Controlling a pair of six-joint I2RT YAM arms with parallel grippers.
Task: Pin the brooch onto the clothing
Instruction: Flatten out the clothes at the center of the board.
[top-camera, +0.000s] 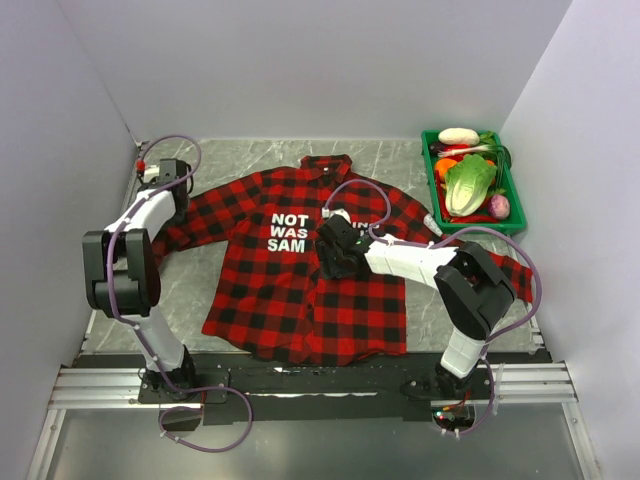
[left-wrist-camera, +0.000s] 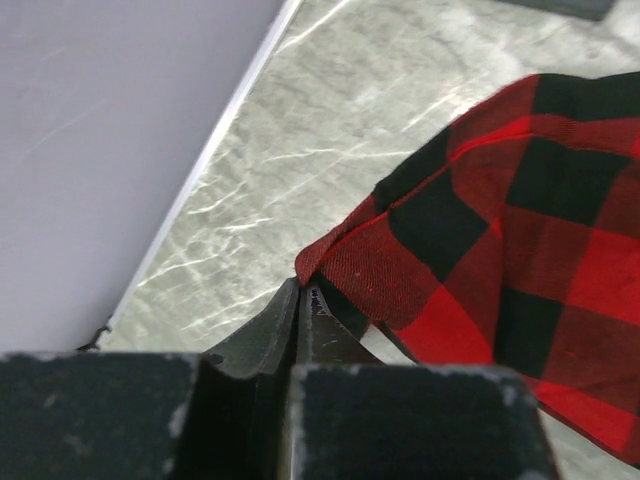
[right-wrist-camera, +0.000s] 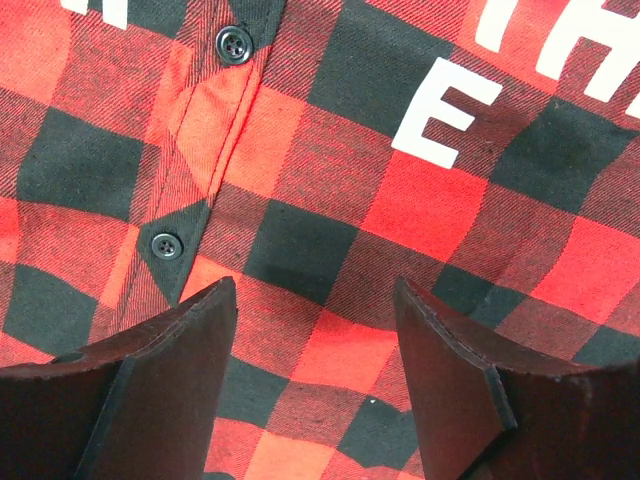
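The brooch cannot be made out in any view. The plaid shirt (top-camera: 290, 290) lies flat, front up, collar away from the arm bases, on the grey marbled table (top-camera: 230, 160). The right gripper (right-wrist-camera: 315, 290) hangs over the shirt's chest, jaws spread, just below the white letter E (right-wrist-camera: 440, 120) and beside the buttons (right-wrist-camera: 233, 43). The left gripper (left-wrist-camera: 303, 300) sits at the shirt's sleeve cuff (left-wrist-camera: 350, 260), jaws pressed together; whether they catch cloth I cannot tell. A green crate (top-camera: 435, 190) of toy vegetables stands beyond the other sleeve.
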